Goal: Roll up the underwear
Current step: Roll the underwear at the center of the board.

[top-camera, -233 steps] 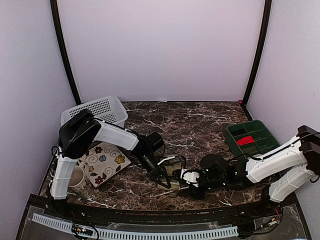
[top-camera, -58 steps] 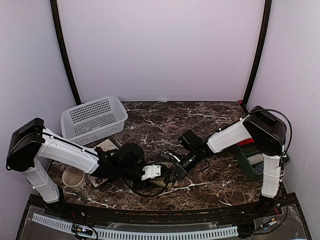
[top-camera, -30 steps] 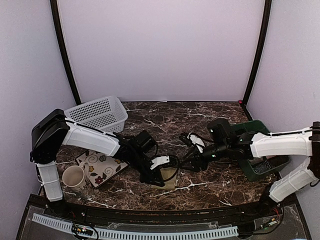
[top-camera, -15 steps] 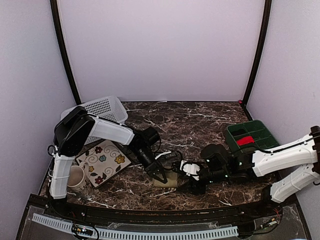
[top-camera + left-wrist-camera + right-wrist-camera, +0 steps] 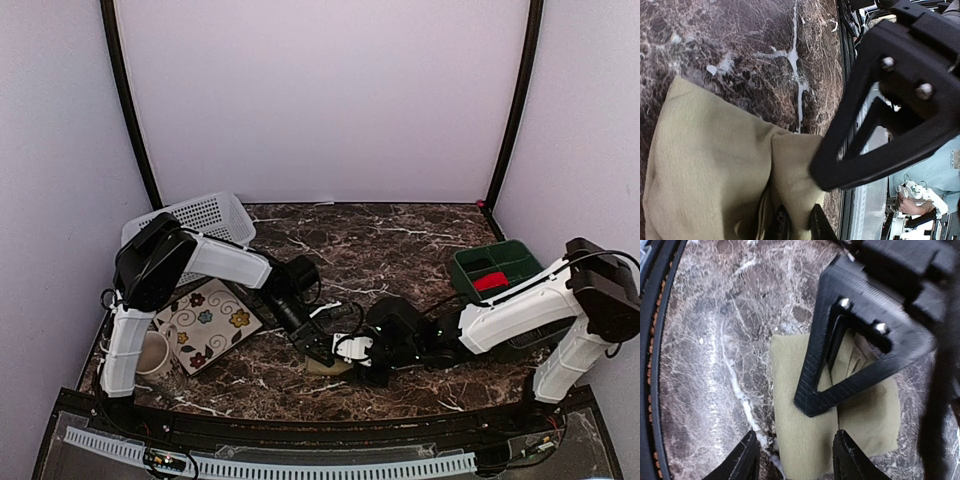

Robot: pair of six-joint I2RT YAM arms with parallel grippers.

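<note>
The olive-khaki underwear point(image 5: 322, 367) lies partly folded on the marble table near the front middle. My left gripper point(image 5: 322, 352) is shut on a raised fold of it, as the left wrist view shows point(image 5: 797, 225), with the cloth point(image 5: 710, 165) spreading out to the left. My right gripper point(image 5: 358, 358) is open just right of it. In the right wrist view its jaws point(image 5: 797, 460) straddle the near edge of the cloth point(image 5: 795, 430). The pink underwear is out of view.
A green bin point(image 5: 470, 262) with a red roll point(image 5: 490, 281) stands at the right. A white basket point(image 5: 190, 222) is at the back left. A floral plate point(image 5: 205, 322) and a mug point(image 5: 150, 352) are at the front left.
My right gripper has moved left, closer to the olive underwear and to my left gripper. My left gripper stays on the cloth.
</note>
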